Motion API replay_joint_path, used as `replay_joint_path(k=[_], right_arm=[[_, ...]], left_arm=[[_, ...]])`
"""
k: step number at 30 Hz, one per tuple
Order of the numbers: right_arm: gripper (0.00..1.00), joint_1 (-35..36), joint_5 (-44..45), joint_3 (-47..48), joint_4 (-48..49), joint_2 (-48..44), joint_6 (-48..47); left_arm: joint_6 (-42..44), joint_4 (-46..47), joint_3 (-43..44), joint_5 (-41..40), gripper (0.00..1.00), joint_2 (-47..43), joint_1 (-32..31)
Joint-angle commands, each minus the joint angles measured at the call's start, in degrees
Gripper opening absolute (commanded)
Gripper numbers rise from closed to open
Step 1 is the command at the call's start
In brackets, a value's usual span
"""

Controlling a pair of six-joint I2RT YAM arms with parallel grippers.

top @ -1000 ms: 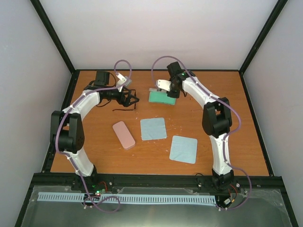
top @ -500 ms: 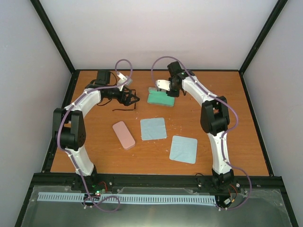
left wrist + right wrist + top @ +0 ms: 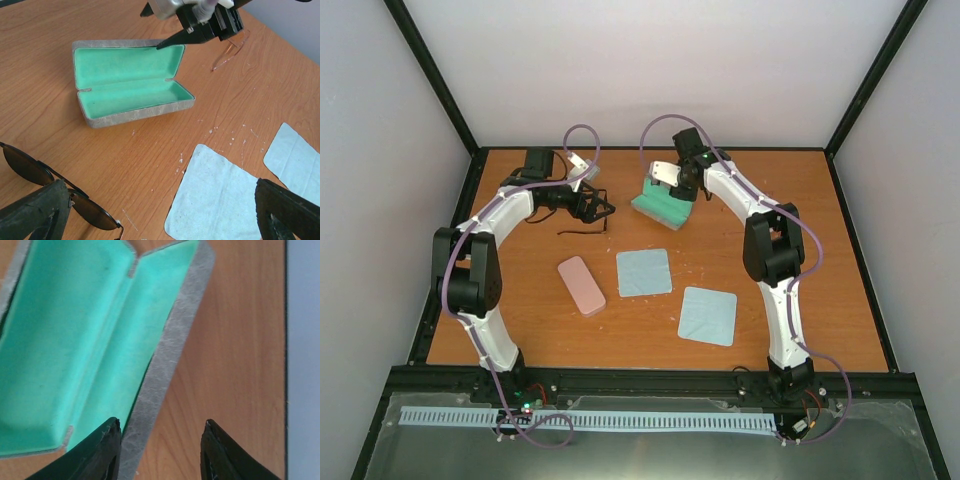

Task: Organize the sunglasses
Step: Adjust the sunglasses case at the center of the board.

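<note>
- Case (image 3: pixel 75 340) lies open on the wooden table (image 3: pixel 235 340), green lining up, grey rim visible.
- Right gripper (image 3: pixel 160 425): jaws apart, one tip over the case rim, one over bare wood.

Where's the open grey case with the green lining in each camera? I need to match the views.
Top external: the grey case sits far middle, just under the right gripper.
Left wrist: the grey case lies open, upper left of centre.
Right wrist: the grey case fills the left half, seen close.
Shared landmark: the right gripper, jaws apart at the case's edge, shows in all three.
</note>
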Motion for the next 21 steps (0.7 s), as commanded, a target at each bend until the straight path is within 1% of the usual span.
replay_joint_path(k=[1,6,9,11,12,14,17,18,21], right_arm=[[0.45,-0.1,4.9,0.8,5.6,-2.9,3.8],[0.49,-0.2,6.5,-1.5,9.4,-8.7,9.5],[0.5,-0.1,5.1,-6.9,13.1,-14.5,12.7],[0.48,0.2,3.6,-11.5,15.3,-18.8,14.7],[0.45,0.5,3.3,-13.5,15.8,-20.4,15.7],[0.35,1.2,2.7,-17.0,16.2,-22.1,17.3],[0.08,2.3,1.9,-20.6,16.6,-22.0,21.7],[0.03,2.5,1.5,-21.0,16.9,-21.4,23.3],[0.03,3.6,0.0,-20.6,17.9,-18.3,26.6]], left_arm=[[1.0,0.3,1.3,0.3,0.99,0.0,0.3],[3.5,0.7,-0.1,-2.7,0.98,-0.3,-0.4],[5.7,0.5,-1.3,-4.9,0.95,-0.4,-1.5],[6.4,0.8,-2.1,-5.7,0.92,-0.5,-2.2],[6.2,1.0,-2.5,-5.7,0.91,-0.5,-2.5],[5.6,1.7,-3.2,-5.6,0.89,-0.4,-2.8],[4.7,2.3,-3.6,-5.2,0.89,-0.1,-3.2],[4.4,2.5,-3.5,-5.2,0.89,-0.1,-3.2],[3.7,3.0,-3.6,-5.4,0.89,-0.3,-3.3]])
